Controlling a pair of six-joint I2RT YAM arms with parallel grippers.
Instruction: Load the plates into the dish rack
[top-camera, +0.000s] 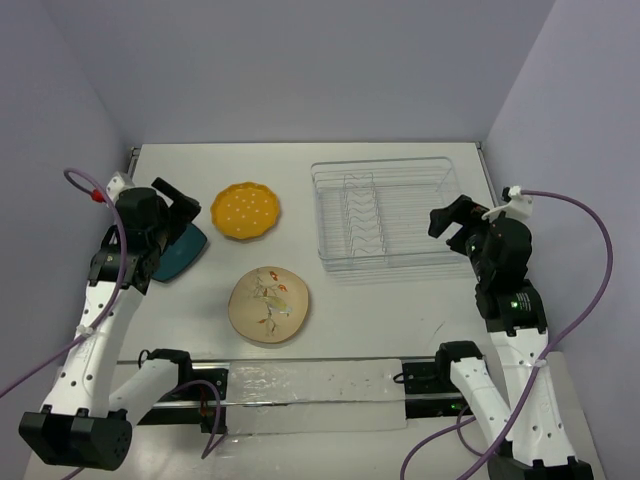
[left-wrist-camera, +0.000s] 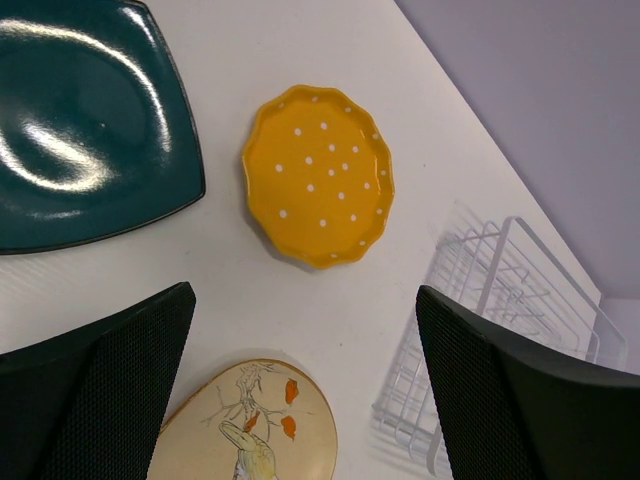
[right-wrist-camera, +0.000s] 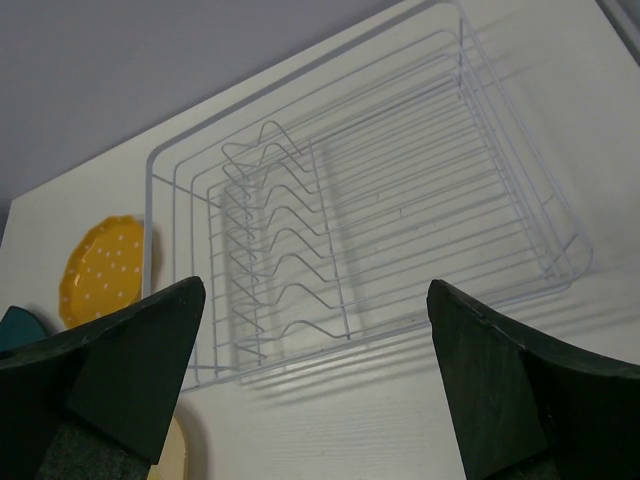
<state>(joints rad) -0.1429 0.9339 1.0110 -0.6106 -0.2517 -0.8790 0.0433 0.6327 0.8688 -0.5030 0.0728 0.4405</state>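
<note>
- Your left claw (top-camera: 179, 205) is wide open and holds nothing. It hangs just beside the shiny dark teal plate (top-camera: 181, 253), at 9 o'clock on the white table (top-camera: 360, 310).
- Your right claw (top-camera: 452, 223) is wide open too, and holds nothing. It is just beside the silver wire dish rack (top-camera: 385, 163) at 2 o'clock.
- The round yellow plate with white dots (top-camera: 245, 211) lies flat at 11 o'clock.
- The round cream plate with red marks (top-camera: 269, 305) lies flat at 7 o'clock.
</note>
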